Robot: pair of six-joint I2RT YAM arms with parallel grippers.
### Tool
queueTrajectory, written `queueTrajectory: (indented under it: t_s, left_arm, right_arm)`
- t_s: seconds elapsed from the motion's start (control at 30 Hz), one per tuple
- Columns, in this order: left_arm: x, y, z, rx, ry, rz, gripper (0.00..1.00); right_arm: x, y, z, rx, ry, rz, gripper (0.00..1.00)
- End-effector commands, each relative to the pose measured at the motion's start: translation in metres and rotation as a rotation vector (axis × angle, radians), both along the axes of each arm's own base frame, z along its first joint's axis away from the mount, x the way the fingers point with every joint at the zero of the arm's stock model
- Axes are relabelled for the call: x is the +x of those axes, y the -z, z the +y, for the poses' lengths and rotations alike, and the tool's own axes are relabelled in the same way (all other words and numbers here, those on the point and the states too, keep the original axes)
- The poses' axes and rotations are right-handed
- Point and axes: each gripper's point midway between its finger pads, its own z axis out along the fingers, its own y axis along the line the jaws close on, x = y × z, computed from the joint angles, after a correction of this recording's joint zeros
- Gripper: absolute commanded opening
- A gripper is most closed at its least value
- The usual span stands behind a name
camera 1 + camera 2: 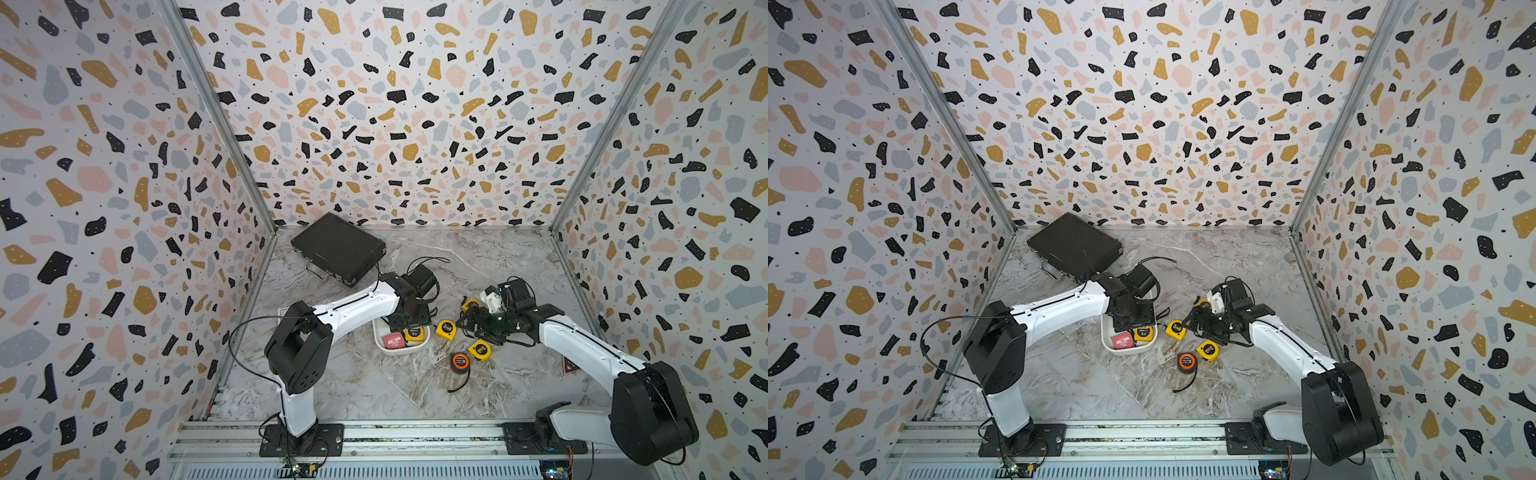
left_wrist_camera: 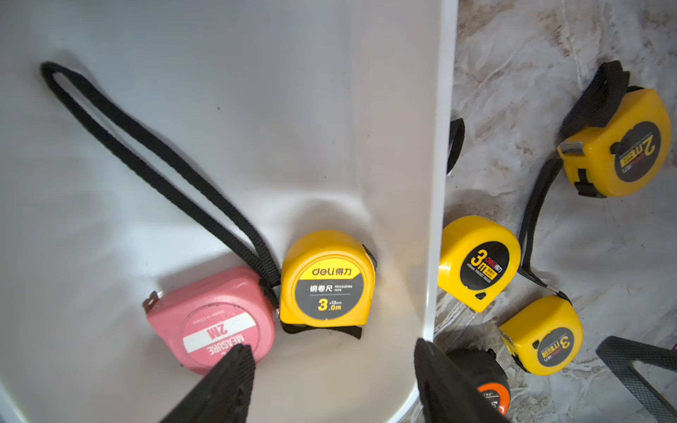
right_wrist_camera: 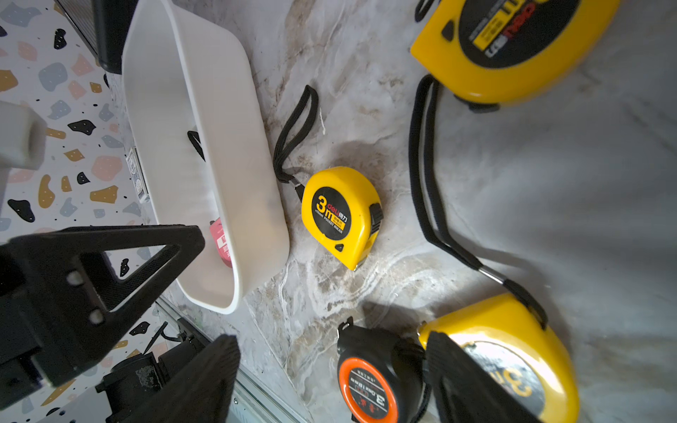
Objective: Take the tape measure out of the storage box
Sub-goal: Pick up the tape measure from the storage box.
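The white storage box (image 1: 398, 351) (image 1: 1128, 351) lies mid-table. Inside it lie a pink tape measure (image 2: 216, 322) (image 1: 392, 340) with a long black strap and a yellow tape measure (image 2: 328, 280) (image 1: 414, 332), side by side at its near end. My left gripper (image 2: 331, 355) (image 1: 409, 322) hangs over the box, open, with only bare box floor between its fingers. One fingertip (image 2: 238, 360) overlaps the pink one; the other sits by the box rim (image 2: 445, 110). My right gripper (image 3: 333, 346) (image 1: 473, 328) is open above the table, right of the box (image 3: 205, 110).
Outside the box lie yellow tape measures (image 1: 446, 329) (image 1: 480, 349), another (image 1: 471, 304) half hidden behind the right gripper, and a black-and-orange one (image 1: 460, 362) (image 3: 370, 388) with a trailing strap. A flat black case (image 1: 338, 247) sits at the back left. Patterned walls enclose the table.
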Motion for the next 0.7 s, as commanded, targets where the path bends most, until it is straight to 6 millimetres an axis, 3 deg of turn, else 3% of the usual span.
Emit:
queueTrajectory:
  t_s: [0.0, 0.17, 0.67]
  left_arm:
    - [-0.006, 0.015, 0.001, 0.015, 0.020, 0.049, 0.73]
    - [-0.004, 0.029, -0.002, 0.023, 0.027, 0.068, 0.73]
    - [0.002, 0.044, -0.010, 0.022, 0.036, 0.092, 0.73]
  right_arm:
    - [0.002, -0.009, 0.000, 0.008, -0.008, -0.027, 0.85]
    - [0.003, -0.010, -0.001, 0.004, -0.006, -0.035, 0.86]
    - [0.009, -0.019, 0.006, 0.045, -0.007, -0.056, 0.86]
